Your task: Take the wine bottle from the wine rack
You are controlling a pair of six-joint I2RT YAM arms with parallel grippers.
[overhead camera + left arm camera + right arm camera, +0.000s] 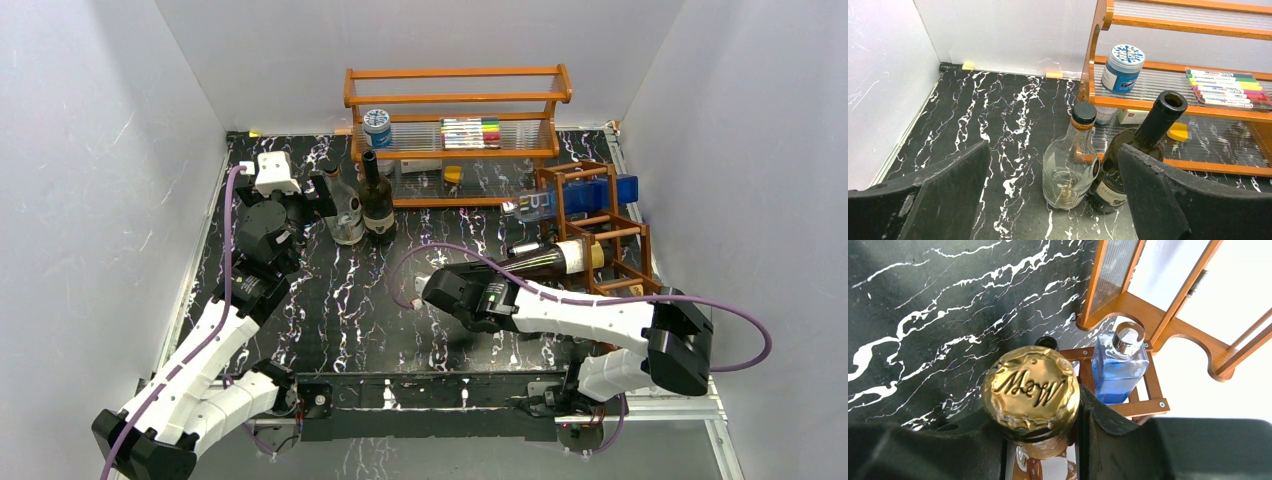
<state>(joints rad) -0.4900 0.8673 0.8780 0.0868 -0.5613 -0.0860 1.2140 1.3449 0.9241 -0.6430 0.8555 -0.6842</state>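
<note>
The reddish-brown wine rack stands at the right of the table. A wine bottle lies level in one of its cells, its base end inside and its neck pointing left. My right gripper is shut on the neck. In the right wrist view the gold foil cap sits between my fingers, with a rack bar behind. My left gripper is open and empty beside two standing bottles; in its wrist view the gripper frames them without touching.
A clear bottle and a dark open bottle stand at the back left. A blue bottle lies in the rack's upper cell. An orange shelf at the back holds a blue jar and markers.
</note>
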